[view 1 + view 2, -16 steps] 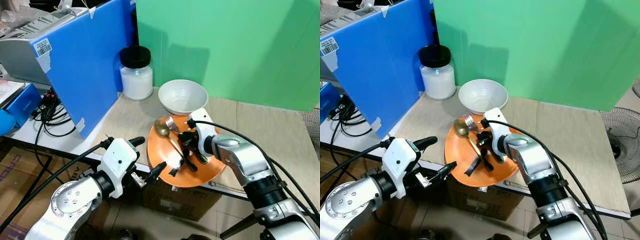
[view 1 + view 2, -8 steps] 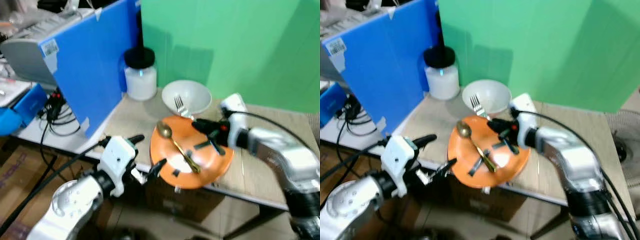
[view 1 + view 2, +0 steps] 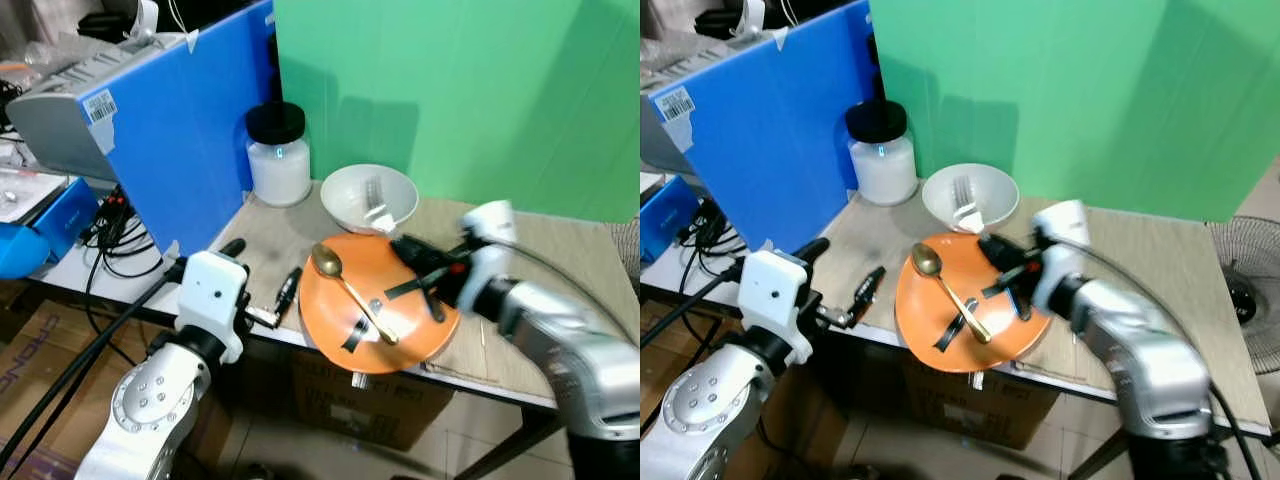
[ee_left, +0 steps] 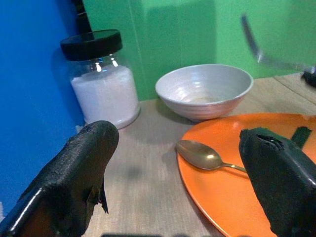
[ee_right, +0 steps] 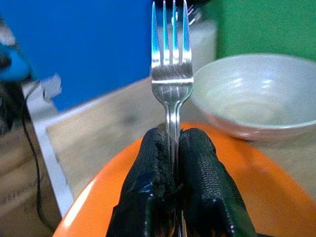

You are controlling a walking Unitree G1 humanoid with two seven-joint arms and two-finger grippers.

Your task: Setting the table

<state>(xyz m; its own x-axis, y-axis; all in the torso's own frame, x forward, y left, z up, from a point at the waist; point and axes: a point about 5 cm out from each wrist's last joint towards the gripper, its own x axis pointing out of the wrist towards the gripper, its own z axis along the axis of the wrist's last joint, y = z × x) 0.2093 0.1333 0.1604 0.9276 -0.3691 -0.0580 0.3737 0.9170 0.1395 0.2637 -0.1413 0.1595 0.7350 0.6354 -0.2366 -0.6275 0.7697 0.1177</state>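
Fork (image 5: 171, 74) pinched in right pincer (image 5: 173, 148) above orange plate (image 3: 420, 335); left pincer (image 4: 173, 163) wide. Lower slowly, keep tines level.

Probably a lab or office test corner: green backdrop board (image 3: 480, 90) behind the table (image 3: 560, 260), printer (image 3: 60, 110) and cables (image 3: 110, 235) beside it.

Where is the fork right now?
The fork is pinched in the right gripper, held up over the far edge of the orange plate, with its prongs in front of the white bowl.
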